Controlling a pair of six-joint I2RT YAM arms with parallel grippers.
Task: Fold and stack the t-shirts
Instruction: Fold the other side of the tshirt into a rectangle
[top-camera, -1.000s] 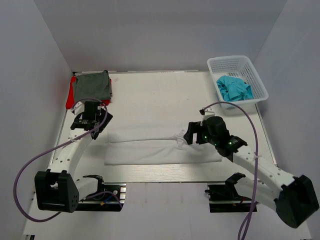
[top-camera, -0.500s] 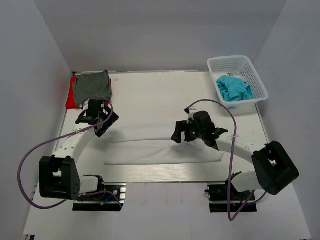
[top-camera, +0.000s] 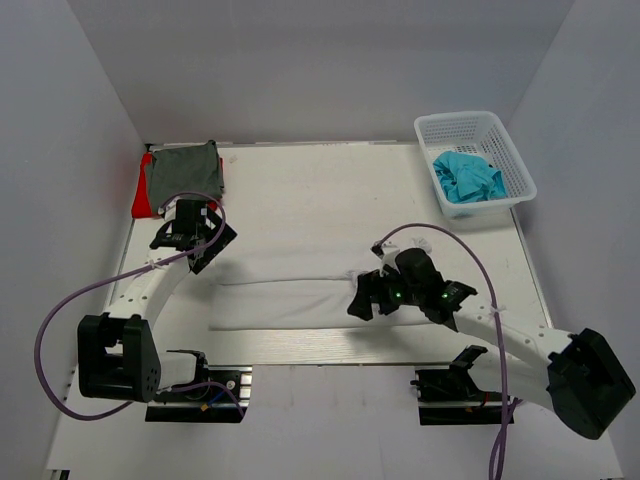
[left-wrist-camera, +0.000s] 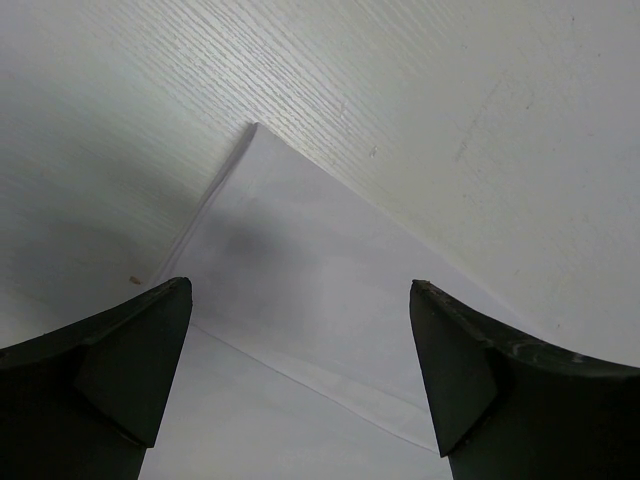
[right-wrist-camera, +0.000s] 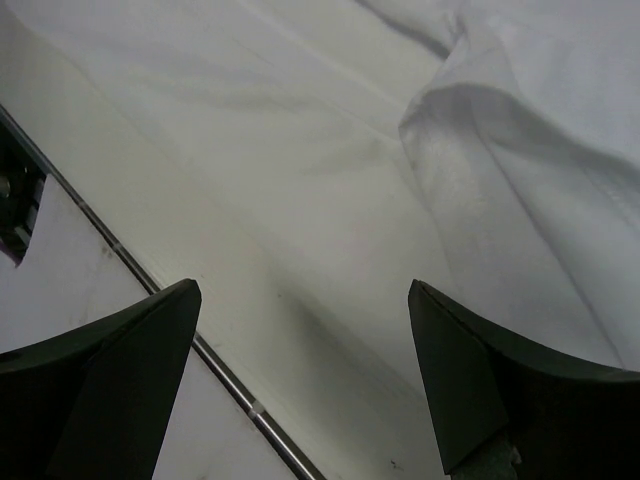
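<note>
A white t-shirt (top-camera: 300, 302) lies flat across the table as a long folded band. My left gripper (top-camera: 212, 255) hovers open just above its far left corner; in the left wrist view that corner (left-wrist-camera: 256, 130) shows ahead of the open gripper (left-wrist-camera: 300, 310), nothing between the fingers. My right gripper (top-camera: 362, 300) is open over the shirt's near right part, and a folded hem (right-wrist-camera: 450, 170) lies ahead of it (right-wrist-camera: 300, 310). A dark grey t-shirt (top-camera: 183, 172) lies folded on a red t-shirt (top-camera: 142, 192) at the far left. A teal t-shirt (top-camera: 468, 176) lies crumpled in the basket.
The white mesh basket (top-camera: 512, 150) stands at the far right corner. The table's near edge, with a metal rail (right-wrist-camera: 210, 358), runs close under my right gripper. Grey walls enclose the table on three sides.
My right gripper has swung from the shirt's far edge toward the near edge. The left gripper shifted slightly and has held still since. Both stayed open.
</note>
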